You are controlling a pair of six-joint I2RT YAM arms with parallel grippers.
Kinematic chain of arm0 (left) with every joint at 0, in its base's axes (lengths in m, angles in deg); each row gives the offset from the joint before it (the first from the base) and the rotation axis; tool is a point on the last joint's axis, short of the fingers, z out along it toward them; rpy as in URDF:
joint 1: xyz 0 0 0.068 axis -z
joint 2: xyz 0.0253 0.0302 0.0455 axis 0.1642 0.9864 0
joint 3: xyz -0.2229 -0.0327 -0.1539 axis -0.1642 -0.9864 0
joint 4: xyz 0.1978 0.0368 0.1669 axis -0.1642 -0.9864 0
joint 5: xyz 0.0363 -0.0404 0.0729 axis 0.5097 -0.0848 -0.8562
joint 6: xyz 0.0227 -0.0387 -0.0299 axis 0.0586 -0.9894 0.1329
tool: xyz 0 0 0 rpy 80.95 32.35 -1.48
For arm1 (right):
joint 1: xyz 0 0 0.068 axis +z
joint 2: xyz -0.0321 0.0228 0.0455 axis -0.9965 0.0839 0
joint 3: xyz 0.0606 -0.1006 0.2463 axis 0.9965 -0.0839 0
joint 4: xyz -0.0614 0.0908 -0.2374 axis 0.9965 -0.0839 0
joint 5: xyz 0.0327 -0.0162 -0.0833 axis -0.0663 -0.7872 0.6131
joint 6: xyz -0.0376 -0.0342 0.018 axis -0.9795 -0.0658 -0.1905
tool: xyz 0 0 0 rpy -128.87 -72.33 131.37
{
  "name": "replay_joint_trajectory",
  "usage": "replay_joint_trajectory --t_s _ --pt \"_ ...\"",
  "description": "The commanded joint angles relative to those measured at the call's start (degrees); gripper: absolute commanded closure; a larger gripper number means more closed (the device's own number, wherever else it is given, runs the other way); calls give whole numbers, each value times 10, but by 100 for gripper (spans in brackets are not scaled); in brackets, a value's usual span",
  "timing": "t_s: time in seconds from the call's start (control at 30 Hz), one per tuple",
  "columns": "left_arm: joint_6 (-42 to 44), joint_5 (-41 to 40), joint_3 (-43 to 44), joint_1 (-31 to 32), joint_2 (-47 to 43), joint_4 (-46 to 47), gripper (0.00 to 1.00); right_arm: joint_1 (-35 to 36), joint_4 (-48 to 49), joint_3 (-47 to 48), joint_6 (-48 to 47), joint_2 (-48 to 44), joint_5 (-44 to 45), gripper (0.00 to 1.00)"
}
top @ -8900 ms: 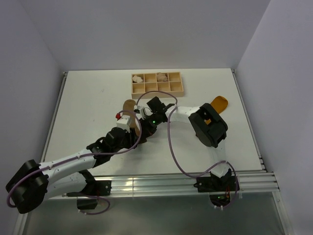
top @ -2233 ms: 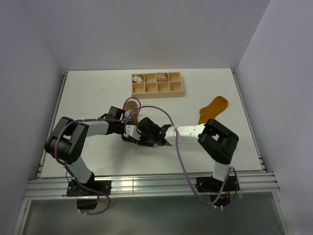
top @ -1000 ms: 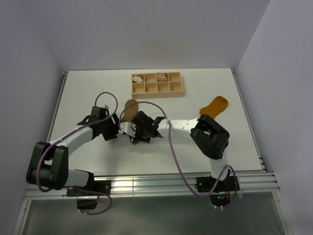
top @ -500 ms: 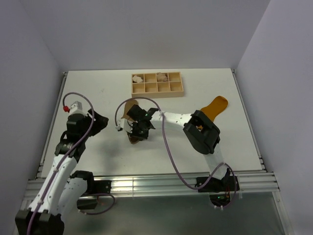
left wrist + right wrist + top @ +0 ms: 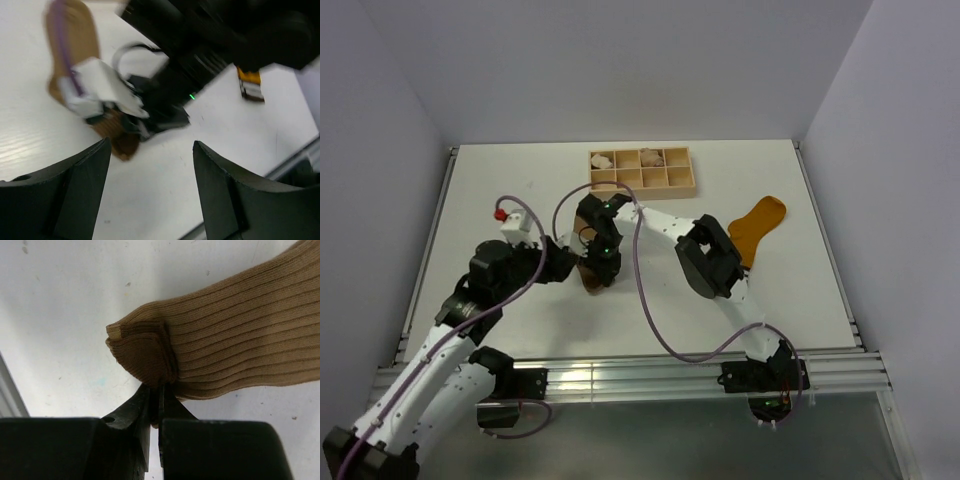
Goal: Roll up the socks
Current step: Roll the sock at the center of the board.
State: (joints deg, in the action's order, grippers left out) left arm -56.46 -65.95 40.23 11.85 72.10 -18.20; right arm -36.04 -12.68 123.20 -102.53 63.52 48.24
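The tan-brown sock [image 5: 585, 240] lies on the white table left of centre, its dark toe [image 5: 592, 284] toward me. My right gripper [image 5: 601, 268] is down on it and shut. In the right wrist view the gripper [image 5: 159, 390] pinches a folded end of the ribbed tan sock [image 5: 235, 335]. My left gripper [image 5: 562, 268] is open and empty just left of the sock. In the blurred left wrist view this gripper [image 5: 151, 147] hovers over bare table, near the sock [image 5: 75, 40]. The mustard-orange sock [image 5: 757, 225] lies flat at the right, untouched.
A wooden tray [image 5: 642, 185] with several compartments stands at the back centre, with pale fabric bundles [image 5: 651, 156] in its far row. The right arm's purple cable [image 5: 645, 290] loops over the table in front of the sock. Grey walls close in the table.
My left arm has risen and drawn back slightly left, holding its open gripper beside the tan sock. My right arm has shifted toward the back while its gripper stays on the sock.
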Motion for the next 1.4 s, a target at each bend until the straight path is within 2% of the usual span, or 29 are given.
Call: replay_joint_trajectory --t_s 0.0,0.07,0.1,0.2,0.3,0.43,0.53,0.8,0.9,1.17,1.37 --pt "33 -42 26 105 65 23 27 -10 -115 24 -35 77 -23 100" --pt "42 -89 43 165 103 18 27 -19 -146 55 -40 89 -31 100" --pt "45 -147 47 228 134 21 27 -21 -153 60 -44 101 -36 100" --pt "58 -227 55 336 189 32 28 -27 -178 75 -56 110 -50 100" --pt "65 -284 46 377 223 57 32 -31 -194 82 -65 119 -54 100" --pt "80 -326 17 390 233 89 35 -33 -206 78 -72 125 -52 100" --pt "99 -322 19 390 249 92 34 -34 -209 74 -80 126 -57 100" --pt "121 -235 50 390 337 117 35 -47 -227 63 -94 129 -50 100" --pt "121 -230 45 390 354 142 37 -62 -226 57 -91 128 -45 100" --pt "133 -180 32 351 383 178 46 -72 -220 45 -90 122 -39 100" --pt "139 -153 37 347 411 183 52 -73 -215 42 -84 126 -37 100"
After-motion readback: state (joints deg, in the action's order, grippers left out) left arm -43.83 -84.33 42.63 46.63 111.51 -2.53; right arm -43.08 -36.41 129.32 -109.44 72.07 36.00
